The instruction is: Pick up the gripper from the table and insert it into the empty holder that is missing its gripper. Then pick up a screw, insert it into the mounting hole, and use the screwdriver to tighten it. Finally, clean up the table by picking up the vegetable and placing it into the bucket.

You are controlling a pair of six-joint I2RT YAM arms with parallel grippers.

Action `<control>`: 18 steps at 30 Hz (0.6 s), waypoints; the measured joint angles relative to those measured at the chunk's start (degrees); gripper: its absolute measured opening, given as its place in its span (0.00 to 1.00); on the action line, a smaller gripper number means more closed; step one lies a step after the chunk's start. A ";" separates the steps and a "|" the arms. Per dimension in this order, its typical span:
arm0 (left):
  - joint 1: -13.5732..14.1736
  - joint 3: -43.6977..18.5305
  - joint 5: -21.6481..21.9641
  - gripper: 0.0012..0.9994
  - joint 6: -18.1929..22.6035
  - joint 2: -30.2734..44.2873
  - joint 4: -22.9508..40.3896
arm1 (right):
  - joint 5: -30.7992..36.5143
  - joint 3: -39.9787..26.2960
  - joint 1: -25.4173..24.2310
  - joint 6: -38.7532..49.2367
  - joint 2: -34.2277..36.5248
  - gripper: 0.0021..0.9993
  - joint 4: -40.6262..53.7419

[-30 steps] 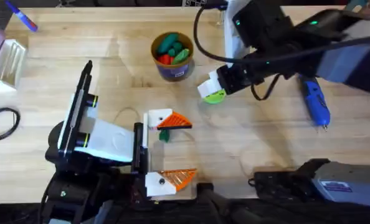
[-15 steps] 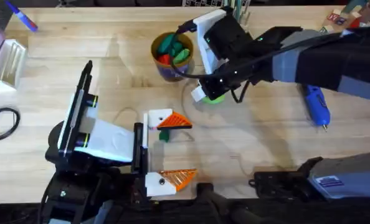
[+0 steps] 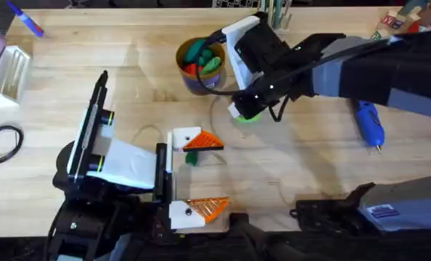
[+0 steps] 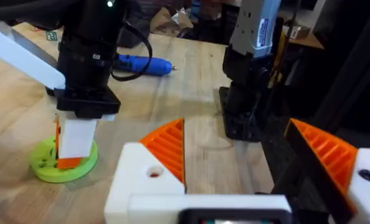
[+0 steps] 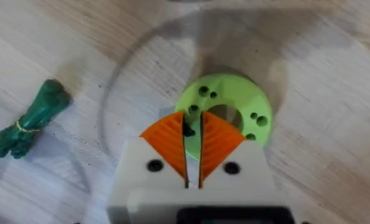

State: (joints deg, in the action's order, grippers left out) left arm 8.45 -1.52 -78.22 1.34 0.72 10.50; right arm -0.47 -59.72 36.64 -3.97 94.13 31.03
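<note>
On the pale wooden table [image 3: 70, 65], the right gripper [image 5: 193, 140], fingers together, hung over the green disc [image 5: 235, 102]; the left gripper [image 3: 195, 170] stood apart.

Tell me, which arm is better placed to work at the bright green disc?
Right. The right tool hangs directly over the green disc, its pads together. The left tool sits open, farther off, nearer the arms' bases.

Pale wooden table [image 3: 70, 43] under even light, dim cluttered room beyond its far edge.
</note>
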 joint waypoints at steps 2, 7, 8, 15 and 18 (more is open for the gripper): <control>0.00 0.00 0.00 0.99 0.02 0.01 0.02 | 0.33 0.00 0.00 0.13 0.02 0.05 -0.04; 0.00 0.00 -0.01 0.99 0.00 0.02 0.01 | 2.52 -0.02 0.04 0.15 0.02 0.01 0.17; 0.00 0.00 0.00 0.99 0.00 0.01 0.00 | 3.01 -0.02 0.07 0.15 0.02 0.01 0.28; 0.00 0.00 -0.02 0.99 0.00 0.02 0.00 | 5.20 -0.07 0.11 0.17 0.02 0.10 0.33; 0.00 0.00 0.00 0.99 0.00 0.02 0.00 | 5.68 -0.17 0.09 0.19 0.00 0.22 0.88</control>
State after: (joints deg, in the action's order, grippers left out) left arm 8.45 -1.52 -78.22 1.34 0.73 10.51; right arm 5.21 -59.90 36.73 -3.78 94.13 31.91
